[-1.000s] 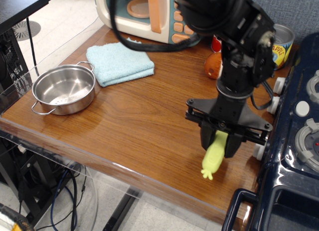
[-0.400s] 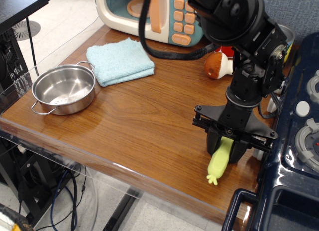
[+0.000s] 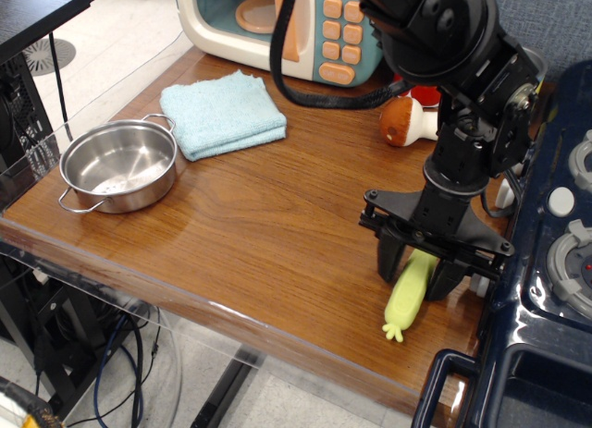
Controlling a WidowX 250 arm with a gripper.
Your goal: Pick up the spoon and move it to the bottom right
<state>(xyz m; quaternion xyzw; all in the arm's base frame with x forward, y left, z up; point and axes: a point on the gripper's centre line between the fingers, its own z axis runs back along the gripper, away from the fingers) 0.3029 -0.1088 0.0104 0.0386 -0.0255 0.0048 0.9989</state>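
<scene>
A: The brown wood-grain desk (image 3: 250, 215) stands beside a dark blue toy stove at the right, and a toy microwave in cream and teal (image 3: 277, 26) is at the back. Where is the spoon now?

B: The toy spoon with the thick pale yellow-green corn-shaped handle (image 3: 407, 294) lies on the desk near the front right edge. Its small metal bowl is hidden under the black pincer (image 3: 422, 275).

A: What has changed in the last second?

B: One second ago the pincer was closed on the handle and the spoon hung tilted above the wood. Now the two fingers stand apart, one on each side of the handle, and they seem not to press it any more. The spoon has also moved a little to the right and down.

A: So what does this mean for the task?

B: By my judgement the spoon is released at the bottom right, so the task is almost finished. Only the arm must go up without dragging the handle.

A: And the containers?

B: The round shiny steel pot with two handles (image 3: 118, 164) at the left is empty. Behind it lies a folded light blue cloth (image 3: 222, 114). The brown-capped toy mushroom (image 3: 404, 121) lies on the desk at the back, in no container.
</scene>
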